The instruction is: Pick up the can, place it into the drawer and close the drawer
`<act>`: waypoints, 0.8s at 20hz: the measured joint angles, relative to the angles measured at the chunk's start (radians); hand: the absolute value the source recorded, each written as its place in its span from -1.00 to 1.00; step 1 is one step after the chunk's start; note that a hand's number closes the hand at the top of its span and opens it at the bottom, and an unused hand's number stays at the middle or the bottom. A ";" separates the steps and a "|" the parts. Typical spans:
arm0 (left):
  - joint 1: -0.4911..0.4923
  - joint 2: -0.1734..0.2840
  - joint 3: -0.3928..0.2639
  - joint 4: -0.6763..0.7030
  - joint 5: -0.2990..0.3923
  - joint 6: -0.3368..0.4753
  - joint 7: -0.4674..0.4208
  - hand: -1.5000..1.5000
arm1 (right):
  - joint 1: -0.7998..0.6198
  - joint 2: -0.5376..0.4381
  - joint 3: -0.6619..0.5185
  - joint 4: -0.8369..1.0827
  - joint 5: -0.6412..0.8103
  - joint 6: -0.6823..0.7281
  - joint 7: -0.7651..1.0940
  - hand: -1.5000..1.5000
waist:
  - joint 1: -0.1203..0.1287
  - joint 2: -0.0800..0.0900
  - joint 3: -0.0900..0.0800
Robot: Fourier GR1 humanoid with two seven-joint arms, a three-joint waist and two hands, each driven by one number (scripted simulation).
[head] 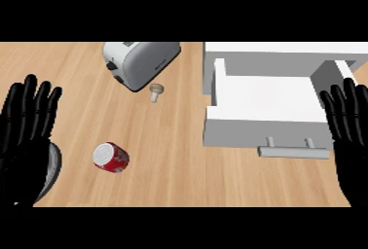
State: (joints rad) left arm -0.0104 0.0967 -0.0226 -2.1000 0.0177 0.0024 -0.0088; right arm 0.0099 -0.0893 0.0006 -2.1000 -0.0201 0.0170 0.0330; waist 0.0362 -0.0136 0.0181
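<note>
Two hands rest open, holding nothing: left hand [28, 131] just left of the can [111, 157], right hand [350, 126] beside the open drawer [266, 95], well right of the can.

Bright even light, faint soft shadows

A red can [111, 157] lies on its side on the wooden counter [179, 180], well apart from the open white drawer [266, 104] with its grey handle [293, 151] at the right. A silver toaster [138, 62] stands at the top with a small mushroom [155, 91] just beside it. The left hand [27, 126] and right hand [350, 121] rest open at the view's edges, fingers up.
</note>
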 measured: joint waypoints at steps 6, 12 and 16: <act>0.151 -0.065 -0.041 -0.123 -0.184 0.177 0.034 -1.00 | -0.016 0.005 -0.024 0.009 -0.011 -0.007 -0.018 -1.00 | -0.013 0.007 -0.013; 0.332 -0.089 -0.034 -0.149 -0.212 0.422 0.222 -1.00 | 0.042 0.011 -0.079 0.052 -0.010 -0.060 0.095 -1.00 | -0.012 0.011 -0.016; 0.417 -0.094 -0.121 -0.213 -0.289 0.539 0.308 -1.00 | 0.055 0.022 -0.074 0.048 0.002 -0.077 0.134 -1.00 | -0.023 0.012 -0.017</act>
State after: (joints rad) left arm 0.4061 0.0031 -0.1433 -2.3126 -0.2712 0.5413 0.2991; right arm 0.0648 -0.0673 -0.0731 -2.0520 -0.0179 -0.0601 0.1670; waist 0.0129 -0.0019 0.0011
